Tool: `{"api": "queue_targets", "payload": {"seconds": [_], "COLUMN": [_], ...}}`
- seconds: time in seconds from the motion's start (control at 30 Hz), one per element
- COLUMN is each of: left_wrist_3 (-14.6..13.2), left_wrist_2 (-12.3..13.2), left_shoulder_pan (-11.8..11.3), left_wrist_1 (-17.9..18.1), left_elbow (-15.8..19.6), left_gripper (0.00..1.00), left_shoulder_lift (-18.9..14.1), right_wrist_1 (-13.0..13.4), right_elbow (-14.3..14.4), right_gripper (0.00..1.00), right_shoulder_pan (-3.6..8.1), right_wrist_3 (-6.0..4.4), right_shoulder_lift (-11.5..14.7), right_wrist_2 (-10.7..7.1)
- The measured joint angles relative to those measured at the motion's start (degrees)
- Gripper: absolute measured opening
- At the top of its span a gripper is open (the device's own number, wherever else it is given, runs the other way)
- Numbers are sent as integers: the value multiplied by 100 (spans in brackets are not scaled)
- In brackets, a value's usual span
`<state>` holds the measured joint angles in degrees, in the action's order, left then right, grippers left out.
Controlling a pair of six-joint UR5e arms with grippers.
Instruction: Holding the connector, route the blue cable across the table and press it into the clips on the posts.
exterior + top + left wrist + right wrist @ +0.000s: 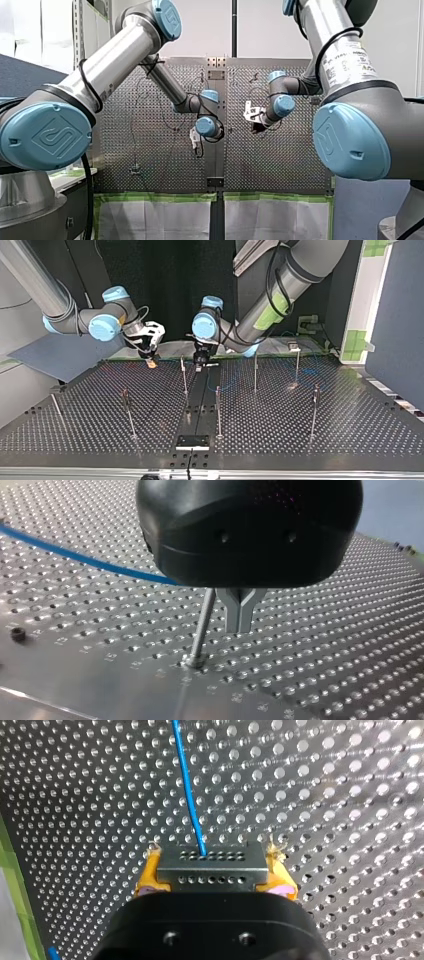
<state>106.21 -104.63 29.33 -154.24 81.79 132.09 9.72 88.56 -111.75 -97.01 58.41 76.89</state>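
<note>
While my right gripper (pixel 215 872) clamps the connector (pixel 210 865), the blue cable (pixel 187 785) runs straight ahead of it over the table (pixel 350 795). Routing looks barely begun, no clip visibly filled. Next: carry it to the nearest post (pixel 184 375), 4 o'clock of that gripper in top view, then press down. The left wrist view shows my left gripper (pixel 240 622): fingers together, nothing seen between them, a post at its 9 o'clock.

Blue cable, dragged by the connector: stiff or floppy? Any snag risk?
Probably floppy: the blue cable is thin and runs in a loose curve over the table, so it should trail, not push. Likely light: the connector sits square between my right gripper's yellow pads. It may catch on a post.
</note>
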Motion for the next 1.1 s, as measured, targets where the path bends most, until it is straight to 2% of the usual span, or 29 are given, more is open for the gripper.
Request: {"api": "queue_targets", "payload": {"seconds": [0.2,0.23,0.27,0.3,0.33,0.37,0.4,0.43,0.47,0.5,0.53,0.57,0.8,0.93,1.1], "left_wrist_3": [-24,-30,-41,-49,-57,-68,-76,-84,-93,-98,-101,-105,-189,-335,-532], "left_wrist_2": [5,6,5,5,5,6,6,7,8,8,8,8,5,-12,-166], "left_shoulder_pan": [-137,-150,-162,-168,-171,-171,-169,-166,-163,-161,-159,-156,-120,-70,12], "left_wrist_1": [-238,-269,-307,-333,-359,-395,-421,-445,-477,-502,-531,-575,-854,-1013,-1245], "left_elbow": [-288,-332,-377,-401,-419,-435,-442,-447,-452,-453,-454,-454,-456,-456,-450], "left_gripper": [0,11,18,18,26,39,39,50,66,66,78,98,98,98,98], "left_shoulder_lift": [4,4,4,4,4,4,4,4,4,4,4,4,-1,-21,-124], "right_wrist_1": [42,44,47,49,55,56,57,58,58,58,57,58,57,57,57], "right_elbow": [-69,-75,-86,-103,-136,-167,-204,-259,-299,-332,-368,-389,-437,-438,-438], "right_gripper": [0,0,0,0,0,0,0,0,0,0,0,0,0,0,0], "right_shoulder_pan": [47,49,55,66,83,95,108,123,133,144,157,165,238,278,321], "right_wrist_3": [-4,-5,-7,-9,-12,-16,-21,-28,-34,-41,-50,-54,-65,-65,-69], "right_shoulder_lift": [-84,-91,-100,-116,-145,-166,-183,-201,-209,-216,-221,-223,-227,-229,-231], "right_wrist_2": [2,2,2,1,0,-2,-4,-10,-16,-21,-27,-31,-88,-93,-95]}}
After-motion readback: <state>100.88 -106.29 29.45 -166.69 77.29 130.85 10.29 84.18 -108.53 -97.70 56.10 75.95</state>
